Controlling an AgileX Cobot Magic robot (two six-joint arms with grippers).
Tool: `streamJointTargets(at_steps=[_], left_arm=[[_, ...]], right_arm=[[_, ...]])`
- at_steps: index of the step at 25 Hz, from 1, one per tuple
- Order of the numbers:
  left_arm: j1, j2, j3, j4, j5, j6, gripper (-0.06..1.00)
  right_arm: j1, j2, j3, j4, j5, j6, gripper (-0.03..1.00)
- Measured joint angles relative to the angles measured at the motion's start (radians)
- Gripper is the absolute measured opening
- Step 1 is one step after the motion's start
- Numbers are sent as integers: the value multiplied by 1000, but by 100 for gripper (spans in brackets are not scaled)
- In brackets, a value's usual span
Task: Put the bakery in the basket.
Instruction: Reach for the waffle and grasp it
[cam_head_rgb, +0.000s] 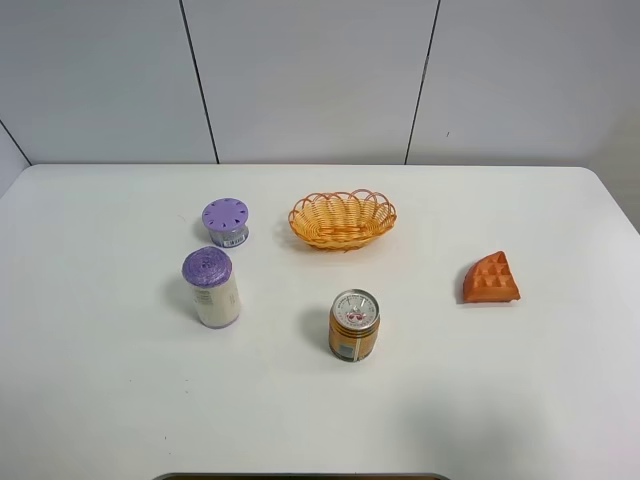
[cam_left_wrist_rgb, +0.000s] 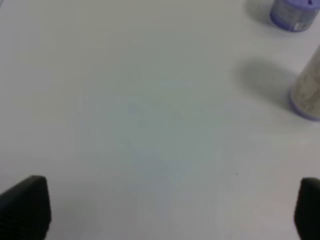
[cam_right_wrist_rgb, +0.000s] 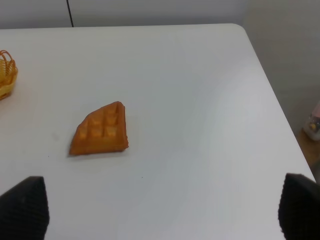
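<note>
Both pairs of jaws stand wide open and empty: the left gripper (cam_left_wrist_rgb: 167, 207) hangs over the table (cam_left_wrist_rgb: 125, 100), while the right gripper (cam_right_wrist_rgb: 161, 207) faces the bakery (cam_right_wrist_rgb: 100, 131), which lies on the table's right side, well apart from the basket (cam_head_rgb: 345, 238) at the rear middle. The task appears to be at its start, so the next move calls for the right gripper to descend, straddle the wedge and close.

The bench (cam_head_rgb: 100, 380) carries five things in all. Three kinds come singly: one wicker basket (cam_head_rgb: 340, 238), one waffle wedge (cam_head_rgb: 491, 280) and one drink can (cam_head_rgb: 354, 325). Purple-lidded containers number two (a tall white-bodied jar (cam_head_rgb: 211, 287) and a short tub (cam_head_rgb: 226, 222)).
</note>
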Motion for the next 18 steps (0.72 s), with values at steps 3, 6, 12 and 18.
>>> streamJointTargets(at_steps=[3,6,12,18], left_arm=[[0,0,0,0,0,0,99],[0,0,0,0,0,0,99],[0,0,0,0,0,0,99],[0,0,0,0,0,0,99]], right_arm=[[0,0,0,0,0,0,91],[0,0,0,0,0,0,91],[0,0,0,0,0,0,91],[0,0,0,0,0,0,91]])
